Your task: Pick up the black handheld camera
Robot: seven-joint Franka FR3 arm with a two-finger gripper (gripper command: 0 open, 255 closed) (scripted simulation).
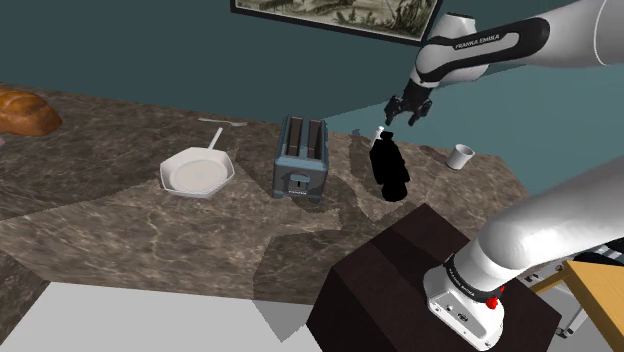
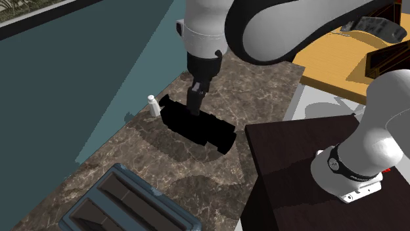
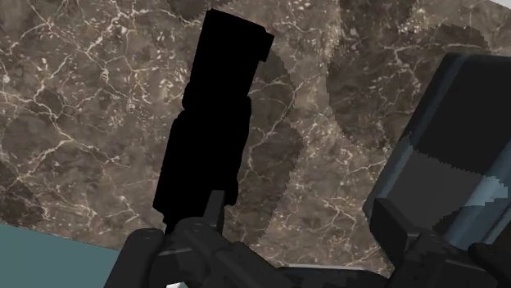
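The black handheld camera [image 1: 388, 167] lies flat on the dark marble counter [image 1: 120, 220], beside the toaster. My gripper [image 1: 407, 113] hangs a little above the camera's far end, open and holding nothing. From the second exterior view the gripper [image 2: 195, 105] sits over the middle of the camera [image 2: 204, 128], which casts a shadow on the counter. In the wrist view the camera [image 3: 214, 114] stretches away from the gripper [image 3: 201, 214] as a long black shape.
A grey-blue toaster [image 1: 302, 158] stands beside the camera, toward the shoulder view's left. A small white bottle [image 1: 379, 132] stands at the camera's far end, and a white cup [image 1: 460, 156] sits further right. A white pan [image 1: 197, 172] and a loaf [image 1: 22, 110] lie further left.
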